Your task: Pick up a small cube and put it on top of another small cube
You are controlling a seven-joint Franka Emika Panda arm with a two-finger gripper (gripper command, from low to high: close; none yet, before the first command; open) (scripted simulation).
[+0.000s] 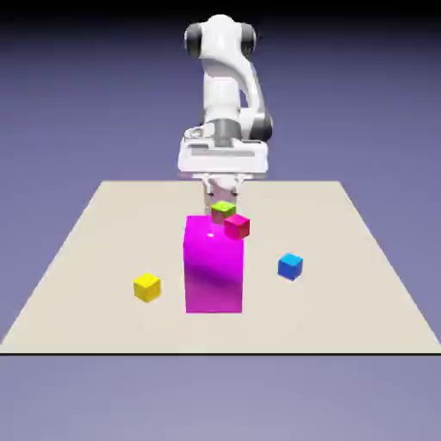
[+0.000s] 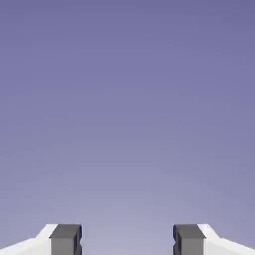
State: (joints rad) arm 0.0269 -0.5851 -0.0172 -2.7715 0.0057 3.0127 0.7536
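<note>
Nearest on the table, the yellow cube sits at the exterior view's left and the tall magenta block stands centrally. The small blue cube rests on the table to the exterior view's right of that block, well apart from the fingers and untouched. Higher up, a red cube and a green cube show on the block's top. Beyond them the gripper hangs from the white arm. Its fingertips stand parted in the hand view, with only plain backdrop between them; nothing is held.
</note>
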